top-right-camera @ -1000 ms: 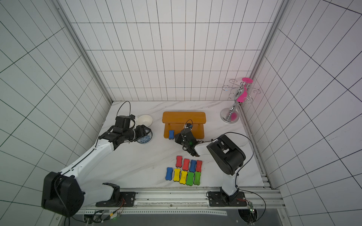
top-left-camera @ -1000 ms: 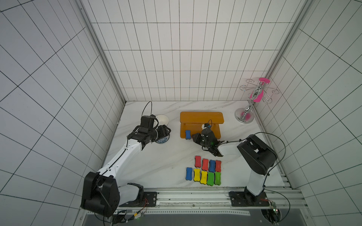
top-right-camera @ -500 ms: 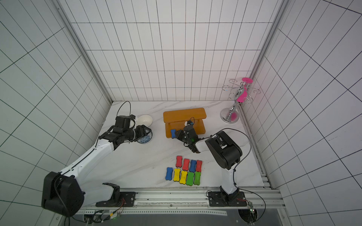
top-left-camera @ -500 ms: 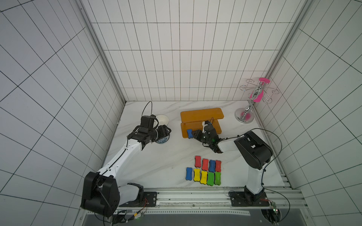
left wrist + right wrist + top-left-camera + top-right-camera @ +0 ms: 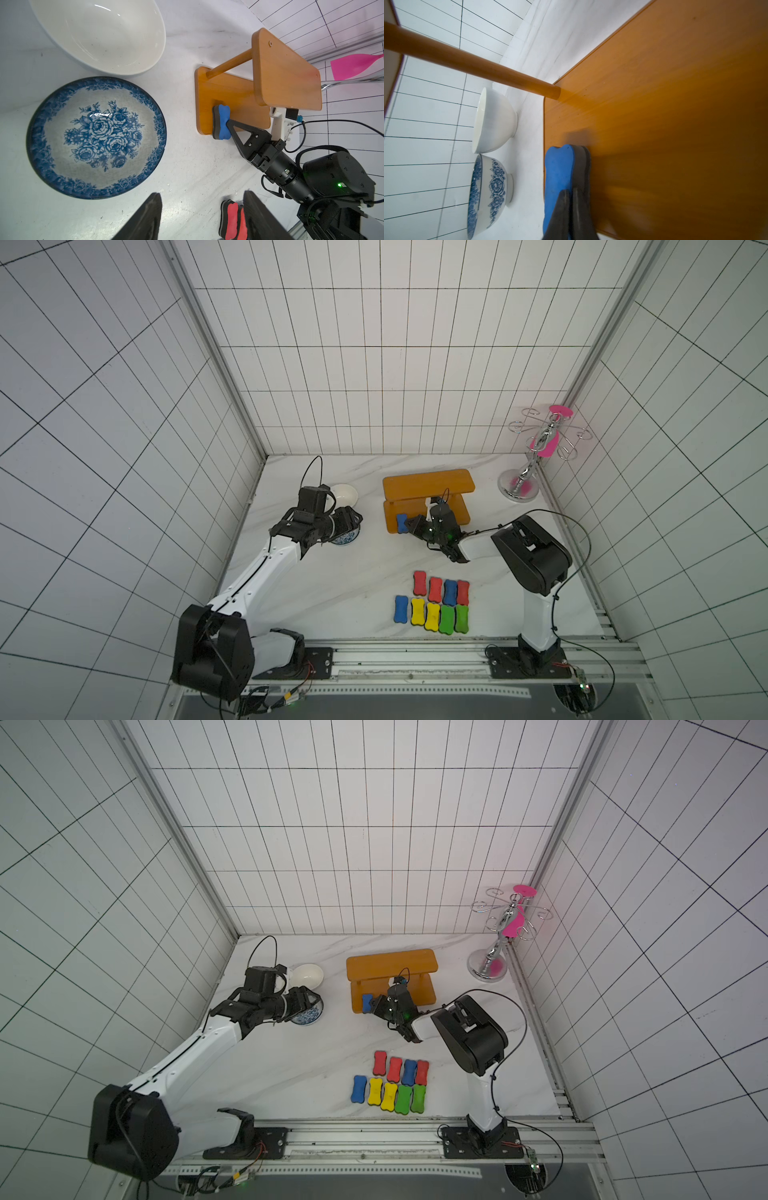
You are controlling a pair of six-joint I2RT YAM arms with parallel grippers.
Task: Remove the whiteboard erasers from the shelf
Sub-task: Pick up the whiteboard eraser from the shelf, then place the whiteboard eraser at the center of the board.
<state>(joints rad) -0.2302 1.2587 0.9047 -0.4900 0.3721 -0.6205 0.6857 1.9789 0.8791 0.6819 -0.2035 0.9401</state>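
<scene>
Blue eraser (image 5: 222, 122) lies on shelf (image 5: 228, 91) edge, touching closed right fingers (image 5: 234, 126).

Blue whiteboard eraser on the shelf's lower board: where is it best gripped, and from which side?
Grip the blue eraser at its narrow waist, probably one finger on each long side. It lies flat at the front corner of the lower board, so come in low from the open front, under the top board.

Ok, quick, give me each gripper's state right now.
Left gripper: open, empty.
Right gripper: shut, tips against the blue eraser on the shelf; a grip cannot be told.
</scene>
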